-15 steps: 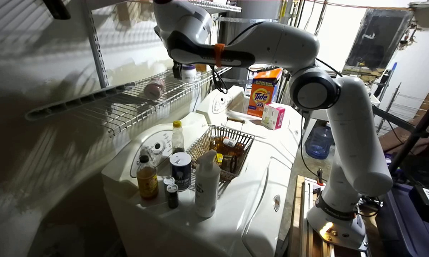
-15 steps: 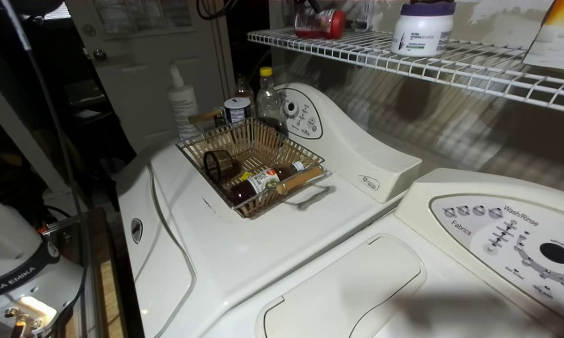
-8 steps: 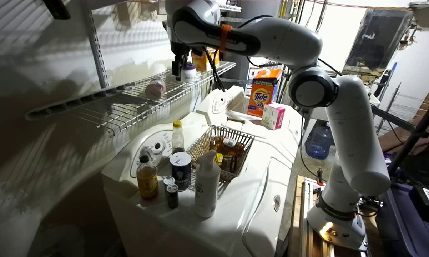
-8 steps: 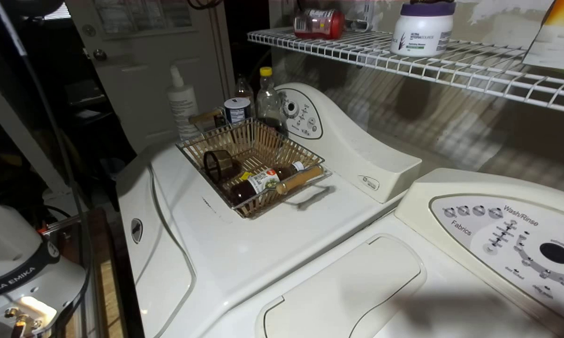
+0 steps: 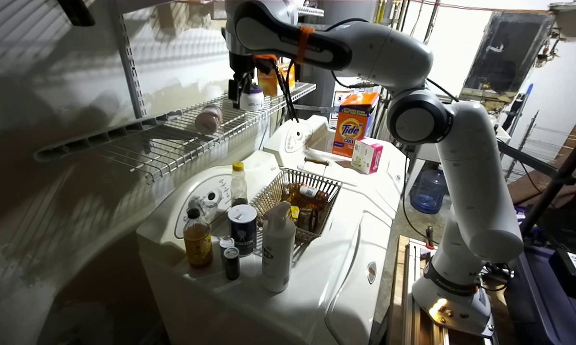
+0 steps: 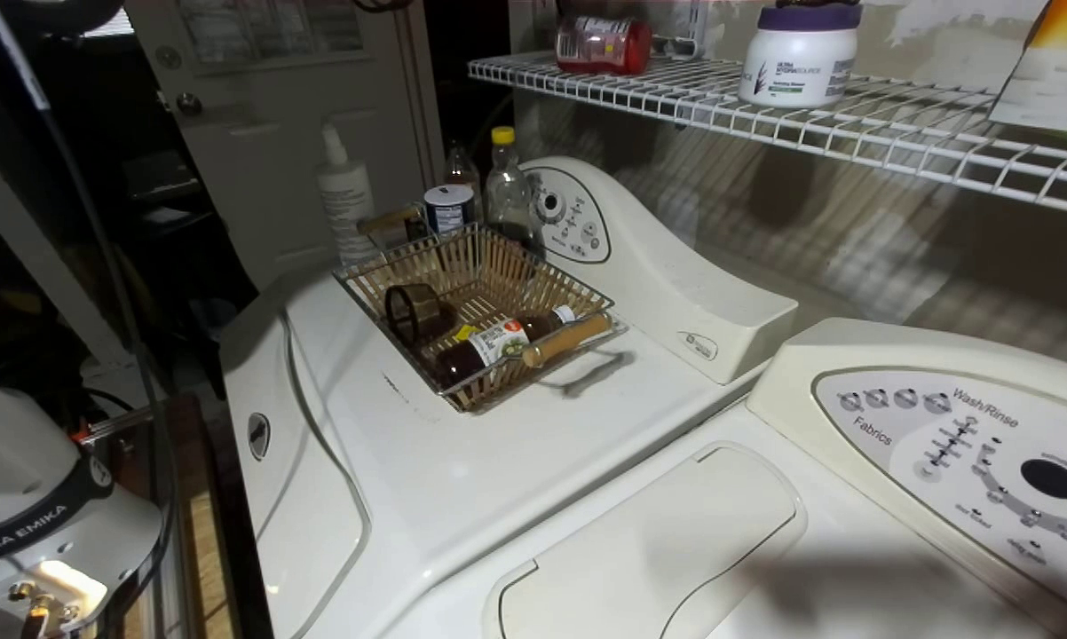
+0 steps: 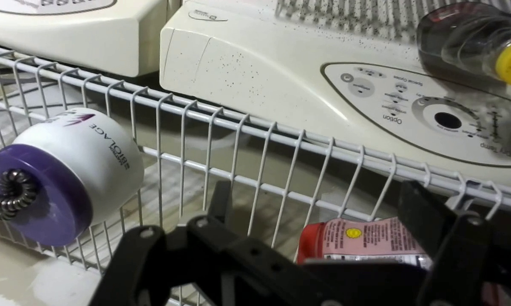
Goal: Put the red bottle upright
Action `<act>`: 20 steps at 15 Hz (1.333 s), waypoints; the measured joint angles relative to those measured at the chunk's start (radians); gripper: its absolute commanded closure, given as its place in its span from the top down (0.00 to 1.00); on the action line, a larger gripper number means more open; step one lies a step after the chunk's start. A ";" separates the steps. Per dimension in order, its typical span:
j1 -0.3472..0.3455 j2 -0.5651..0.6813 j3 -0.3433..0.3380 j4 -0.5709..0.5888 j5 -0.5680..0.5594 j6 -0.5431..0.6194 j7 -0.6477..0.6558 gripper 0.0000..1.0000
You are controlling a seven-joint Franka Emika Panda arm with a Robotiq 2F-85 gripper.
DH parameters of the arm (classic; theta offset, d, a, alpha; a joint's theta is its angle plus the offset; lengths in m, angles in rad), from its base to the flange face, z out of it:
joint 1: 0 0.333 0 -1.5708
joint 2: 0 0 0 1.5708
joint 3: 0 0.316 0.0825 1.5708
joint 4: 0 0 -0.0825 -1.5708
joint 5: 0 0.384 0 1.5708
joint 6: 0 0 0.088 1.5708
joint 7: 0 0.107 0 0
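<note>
The red bottle [image 6: 604,44] lies on its side on the white wire shelf [image 6: 720,114]. It also shows in an exterior view [image 5: 208,120], its round base toward the camera. In the wrist view the bottle [image 7: 361,238] shows its red cap pointing left and a pale pink label; its base end and lower side are hidden by the gripper. My gripper [image 5: 236,102] points down above the shelf, beside the white jar and apart from the bottle. In the wrist view the gripper [image 7: 319,197] is open wide, with nothing held between its fingers.
A white jar with a purple lid [image 7: 81,157] stands on the shelf near the gripper, with an orange box [image 5: 271,82] behind it. Below are white machines with a wire basket [image 6: 480,399], a yellow-capped bottle [image 6: 509,186] and a white spray-type bottle [image 5: 277,256].
In an exterior view the hand has turned but hardly moved from its place, and the gripper now points mostly down beside the jar. The bottle has not moved.
</note>
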 measured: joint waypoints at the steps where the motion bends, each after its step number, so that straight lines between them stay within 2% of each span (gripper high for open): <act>1: 0.000 0.001 -0.002 0.000 0.001 0.000 0.047 1.00; 5: -0.002 0.005 -0.003 0.000 0.036 0.000 0.247 1.00; 9: -0.011 0.005 -0.002 0.000 0.119 0.029 0.414 1.00; 15: -0.036 0.035 -0.003 0.000 0.202 0.181 0.651 1.00; 20: -0.037 0.081 -0.003 0.000 0.217 0.326 0.877 1.00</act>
